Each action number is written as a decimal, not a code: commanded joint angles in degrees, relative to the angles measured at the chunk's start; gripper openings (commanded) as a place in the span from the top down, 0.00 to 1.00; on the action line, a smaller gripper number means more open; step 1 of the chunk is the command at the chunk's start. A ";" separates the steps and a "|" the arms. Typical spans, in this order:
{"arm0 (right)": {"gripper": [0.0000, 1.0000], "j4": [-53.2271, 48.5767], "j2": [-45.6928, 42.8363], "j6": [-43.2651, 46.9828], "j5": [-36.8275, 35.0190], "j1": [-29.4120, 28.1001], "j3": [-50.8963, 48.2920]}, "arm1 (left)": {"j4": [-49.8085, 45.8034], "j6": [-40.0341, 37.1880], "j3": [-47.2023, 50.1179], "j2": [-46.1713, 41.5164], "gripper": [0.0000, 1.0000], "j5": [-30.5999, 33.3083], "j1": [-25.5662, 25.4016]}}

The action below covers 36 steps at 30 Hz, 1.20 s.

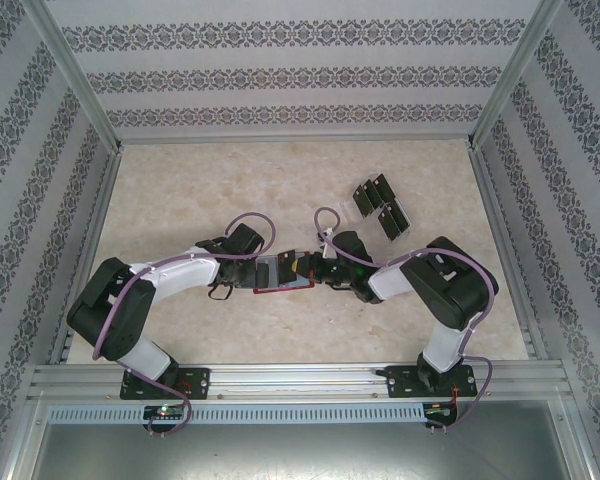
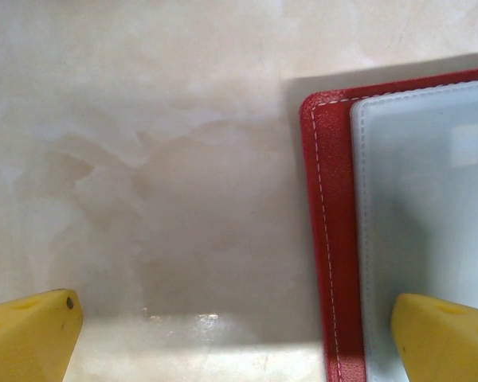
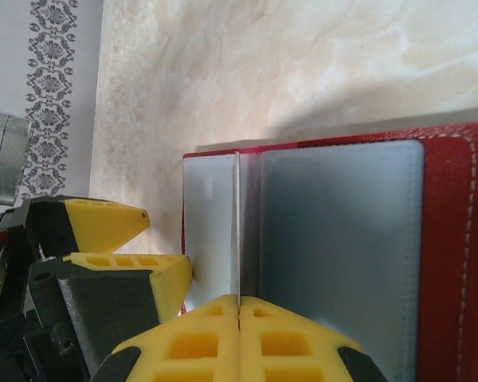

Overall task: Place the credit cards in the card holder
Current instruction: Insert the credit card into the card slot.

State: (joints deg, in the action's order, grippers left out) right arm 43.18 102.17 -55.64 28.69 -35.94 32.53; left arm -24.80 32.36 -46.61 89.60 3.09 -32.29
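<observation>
Red edge of card holder (image 2: 332, 239), seemingly flat, borders bare table (image 2: 143, 159).

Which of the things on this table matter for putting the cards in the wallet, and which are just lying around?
For the job:
- wallet, lying open mid-table
- cards, black, at the back right

Just lying about:
- rack, clear plastic, where the cards are; it is not where they should end up

Left arm (image 1: 170, 272) and right arm (image 1: 450, 285): white links, black joints, looping purple cables (image 1: 255, 220), black bolted bases (image 1: 165, 383); yellow jaws pierced with holes.
</observation>
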 commanded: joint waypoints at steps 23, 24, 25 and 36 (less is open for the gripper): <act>1.00 3.05 4.15 -1.70 1.19 -0.88 -1.03 | -2.80 -0.39 1.45 -0.48 0.00 1.48 -0.51; 1.00 2.99 4.47 -1.75 1.46 -0.88 -0.76 | -2.80 -0.37 1.44 -0.48 0.00 1.48 -0.54; 1.00 2.88 4.69 -1.73 1.69 -0.80 -0.55 | -2.76 -0.29 1.45 -0.47 0.00 1.48 -0.59; 1.00 2.11 7.06 -1.84 3.52 -0.87 1.28 | -2.62 -0.28 1.51 -0.39 0.00 1.39 -0.53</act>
State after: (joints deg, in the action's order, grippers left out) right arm 47.00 107.48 -57.34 31.33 -36.16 33.39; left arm -24.80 32.36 -46.61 89.54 3.20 -32.29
